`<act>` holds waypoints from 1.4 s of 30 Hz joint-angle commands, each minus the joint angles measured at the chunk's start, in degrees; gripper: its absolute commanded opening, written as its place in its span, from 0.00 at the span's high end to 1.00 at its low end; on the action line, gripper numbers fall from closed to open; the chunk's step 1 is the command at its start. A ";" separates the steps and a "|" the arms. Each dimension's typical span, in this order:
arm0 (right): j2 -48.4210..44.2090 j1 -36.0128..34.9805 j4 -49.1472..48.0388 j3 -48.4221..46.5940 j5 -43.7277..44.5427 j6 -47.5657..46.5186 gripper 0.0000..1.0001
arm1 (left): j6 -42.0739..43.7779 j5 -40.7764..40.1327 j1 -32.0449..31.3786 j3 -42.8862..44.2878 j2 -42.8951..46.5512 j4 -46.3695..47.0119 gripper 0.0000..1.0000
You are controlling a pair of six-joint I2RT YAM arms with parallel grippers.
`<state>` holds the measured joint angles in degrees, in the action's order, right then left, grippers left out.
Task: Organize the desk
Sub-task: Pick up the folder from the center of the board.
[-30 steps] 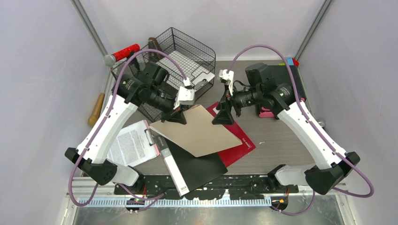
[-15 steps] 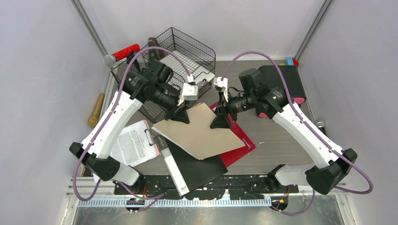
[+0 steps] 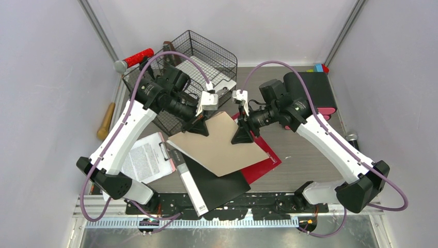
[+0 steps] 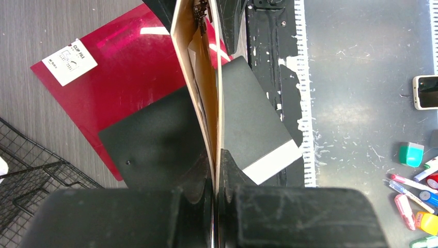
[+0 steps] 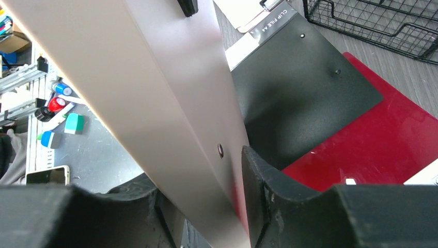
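Observation:
A beige clip file (image 3: 222,144) hangs tilted above the grey wood-grain desk (image 3: 310,150). My left gripper (image 3: 200,125) is shut on its far left edge. In the left wrist view the file (image 4: 209,93) runs edge-on away from the pinched fingers of that gripper (image 4: 217,173). My right gripper (image 3: 241,133) straddles the file's far right edge. In the right wrist view the beige sheet (image 5: 155,88) lies slantwise between that gripper's (image 5: 199,170) jaws. It touches the right finger (image 5: 268,191), with a dark gap by the left one.
Under the file lie a black clip file (image 3: 217,183), a red clip file (image 3: 266,160) and a pink clipboard with a printed page (image 3: 144,157). A black wire-mesh tray (image 3: 201,57) stands at the back, a black drawer unit (image 3: 315,88) back right. Tools with a red handle (image 3: 137,57) and a wooden handle (image 3: 106,121) lie at the left.
My right gripper has moved down onto the file's far edge and its jaws have narrowed around it. The left gripper kept its hold.

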<state>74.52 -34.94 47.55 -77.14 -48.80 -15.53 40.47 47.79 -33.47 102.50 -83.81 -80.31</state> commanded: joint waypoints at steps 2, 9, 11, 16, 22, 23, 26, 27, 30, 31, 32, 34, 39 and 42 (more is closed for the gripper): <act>0.74 -0.64 -1.12 -0.76 -1.51 -1.06 0.59 | -0.59 3.45 -0.23 0.34 1.26 2.84 1.00; 0.24 -0.72 0.10 -2.19 -0.52 -1.86 0.99 | -0.74 1.83 -0.24 -1.12 2.15 3.78 1.00; 0.50 -0.74 1.48 -3.35 0.10 -2.65 1.00 | -1.04 0.82 -0.27 -1.38 2.68 4.12 0.94; 1.91 -0.75 4.55 -7.58 2.73 -3.31 1.00 | -3.97 -4.87 0.13 -3.47 6.31 7.94 0.49; 4.09 -0.63 3.21 -13.47 8.45 -0.11 1.00 | -8.69 -10.07 6.37 -10.56 15.55 16.06 0.06; 4.63 -0.65 2.79 -14.72 9.33 0.88 1.00 | -9.82 -10.65 8.14 -13.08 17.72 18.12 0.03; 5.76 -0.64 -1.04 -16.59 11.04 4.24 1.00 | -12.80 -14.20 12.17 -17.32 23.58 23.25 0.00; 6.39 -0.65 -3.16 -17.55 11.87 6.25 1.00 | -13.55 -16.21 13.15 -18.12 25.14 24.15 0.00; 7.93 -0.65 -7.66 -20.78 15.45 10.54 1.00 | -16.32 -20.35 15.61 -19.32 29.18 25.40 0.00; 8.98 -0.65 -9.39 -21.61 16.22 11.91 1.00 | -17.21 -21.78 16.16 -19.43 30.05 25.86 0.00; 9.59 -0.66 -10.14 -23.48 17.78 12.45 1.00 | -18.35 -23.42 16.57 -19.52 30.85 26.46 0.00; 11.52 -0.66 -11.71 -26.50 19.48 13.53 1.00 | -20.51 -26.21 17.52 -19.55 32.04 27.69 0.00; 18.13 -0.65 -15.28 -35.40 21.12 18.46 1.00 | -24.44 -31.21 19.98 -17.52 32.12 28.78 0.00; 21.97 -0.70 -19.33 -40.62 22.96 23.14 1.00 | -25.37 -33.10 20.35 -15.76 30.94 28.19 0.00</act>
<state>94.24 -35.81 41.04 -109.51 -29.87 -0.95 19.18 19.11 -13.85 83.92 -51.64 -53.43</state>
